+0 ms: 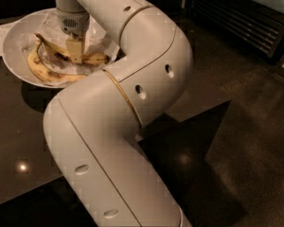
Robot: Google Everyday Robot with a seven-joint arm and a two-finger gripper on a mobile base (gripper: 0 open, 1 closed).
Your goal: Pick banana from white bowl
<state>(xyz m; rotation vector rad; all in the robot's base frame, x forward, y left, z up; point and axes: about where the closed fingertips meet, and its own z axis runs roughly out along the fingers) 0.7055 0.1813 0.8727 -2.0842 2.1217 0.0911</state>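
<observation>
Dark table, white bowl partly hidden by arm, gripper at banana, grip unclear.

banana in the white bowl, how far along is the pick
Done: the reach; the gripper sits low inside the wide white paper-lined bowl, right on the slim yellow banana with the dark streak. In hand: the grasp, though a grip cannot be confirmed. Left: lifting it out; it lies in the bowl beside the plumper curved yellow banana.

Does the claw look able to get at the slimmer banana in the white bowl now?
Probably yes: the claw sits right over the banana inside the white bowl, nothing visible between them; the curved banana lies beside.
</observation>
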